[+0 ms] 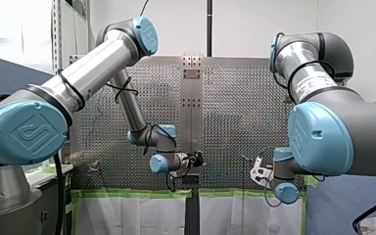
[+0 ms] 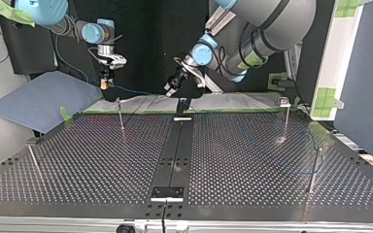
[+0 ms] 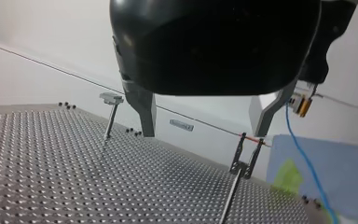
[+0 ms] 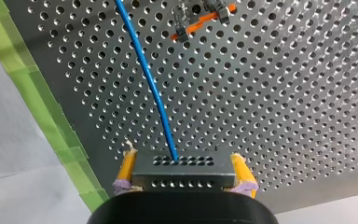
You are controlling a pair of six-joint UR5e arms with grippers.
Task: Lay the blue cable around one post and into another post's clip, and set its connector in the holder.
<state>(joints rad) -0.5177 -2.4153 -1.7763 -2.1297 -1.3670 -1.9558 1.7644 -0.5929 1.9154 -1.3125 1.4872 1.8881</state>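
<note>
Blue cable runs ahead from connector clamped in right tool; left tool spread apart.

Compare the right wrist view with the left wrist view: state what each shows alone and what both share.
Only the right wrist view: the connector close up, its rows of holes showing, clamped between the yellow pads of my right gripper. Only the left wrist view: my left gripper, open and empty, a flat-topped post and a blue mat. Both: the blue cable, the orange-marked clip and the perforated table.
</note>
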